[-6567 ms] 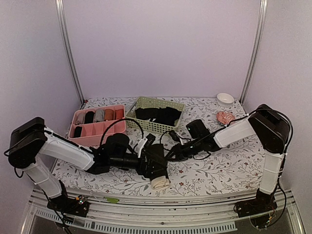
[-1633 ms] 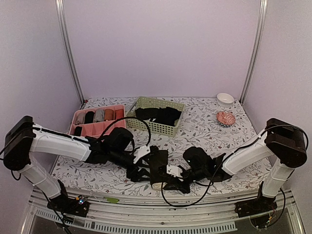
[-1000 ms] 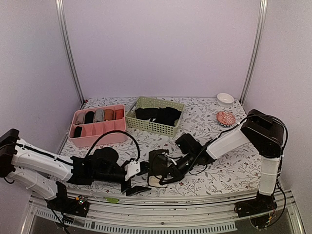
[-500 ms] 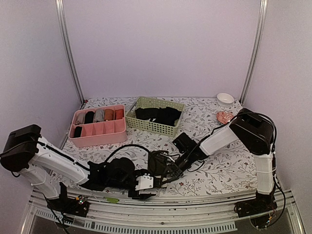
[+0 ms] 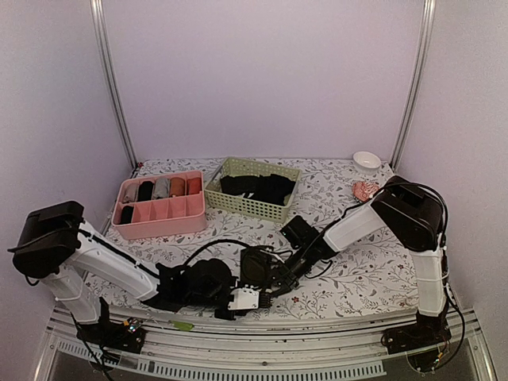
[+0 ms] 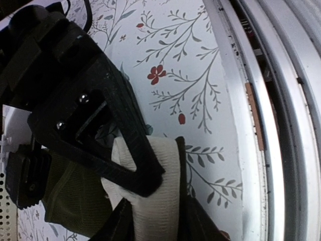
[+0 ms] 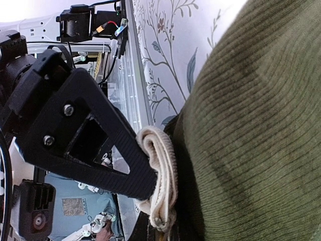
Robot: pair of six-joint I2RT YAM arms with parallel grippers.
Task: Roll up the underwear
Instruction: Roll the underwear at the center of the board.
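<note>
Underwear [image 5: 255,267], soft dark ribbed cloth garment w/ cream waistband, lies at near edge of floral tabletop [image 5: 357,274], btwn both arms. Left wrist: left gripper [image 6: 150,187] has one finger on waistband [image 6: 153,213]; clamped or not, can't tell. Right wrist: right gripper [image 7: 159,193] pinches the waistband roll. Light, floppy; prob. best held by the thicker band.

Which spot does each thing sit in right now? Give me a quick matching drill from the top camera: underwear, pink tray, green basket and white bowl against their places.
Things:
1. underwear
2. pink tray
3. green basket
4. white bowl

Places, as seen in the top view:
A. back right corner
B. back centre
C. front centre
D. back left

Pairs: 1-C, 2-D, 3-B, 4-A
</note>
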